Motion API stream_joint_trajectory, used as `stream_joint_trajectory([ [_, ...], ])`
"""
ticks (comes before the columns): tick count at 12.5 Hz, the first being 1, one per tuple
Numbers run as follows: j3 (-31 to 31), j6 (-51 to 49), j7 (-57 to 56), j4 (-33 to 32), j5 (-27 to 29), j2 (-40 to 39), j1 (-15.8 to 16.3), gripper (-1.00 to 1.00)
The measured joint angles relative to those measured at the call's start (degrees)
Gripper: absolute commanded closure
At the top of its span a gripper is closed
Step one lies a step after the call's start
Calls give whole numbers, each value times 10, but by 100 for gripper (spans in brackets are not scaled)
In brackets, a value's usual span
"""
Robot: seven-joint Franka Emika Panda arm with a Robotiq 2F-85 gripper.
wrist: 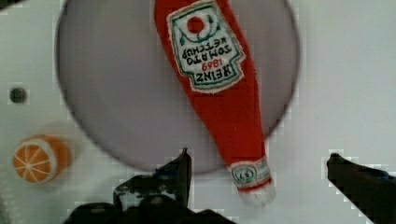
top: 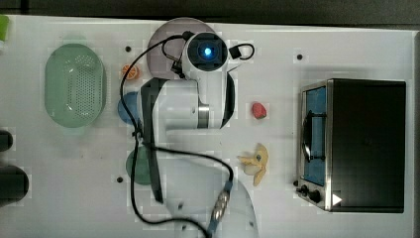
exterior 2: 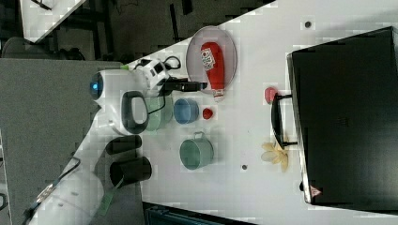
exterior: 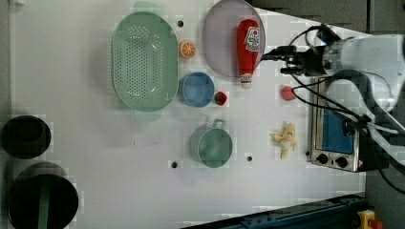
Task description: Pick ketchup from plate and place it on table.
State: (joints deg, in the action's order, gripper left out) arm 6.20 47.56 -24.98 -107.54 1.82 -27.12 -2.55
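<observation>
The ketchup (exterior: pixel 248 47) is a red bottle with a white label, lying on its side on the pale lilac-grey plate (exterior: pixel 222 40). Its capped neck reaches past the plate's rim over the white table (exterior: pixel 95 167). In the wrist view the ketchup (wrist: pixel 219 93) runs across the plate (wrist: pixel 116 93), and my gripper (wrist: pixel 258 156) is open with one finger on either side of the neck. It hovers above the bottle and holds nothing. The right view shows the gripper (exterior 2: pixel 197 85) beside the ketchup (exterior 2: pixel 213 63).
Beside the plate lie an orange slice (exterior: pixel 187 48), a green colander (exterior: pixel 143 59), a blue bowl (exterior: pixel 197 89) and a small red piece (exterior: pixel 220 98). A green mug (exterior: pixel 211 145), a pinkish-red piece (exterior: pixel 287 92), a banana (exterior: pixel 285 138) and a toaster oven (exterior: pixel 334 138) stand further off.
</observation>
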Motion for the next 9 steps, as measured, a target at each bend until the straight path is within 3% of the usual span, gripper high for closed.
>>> stream_joint_trajectory([
  [4,3,19,-55,50,-5,-82,1,-100],
  [9,-4,31,-84,93,-51,-136,4,-100],
])
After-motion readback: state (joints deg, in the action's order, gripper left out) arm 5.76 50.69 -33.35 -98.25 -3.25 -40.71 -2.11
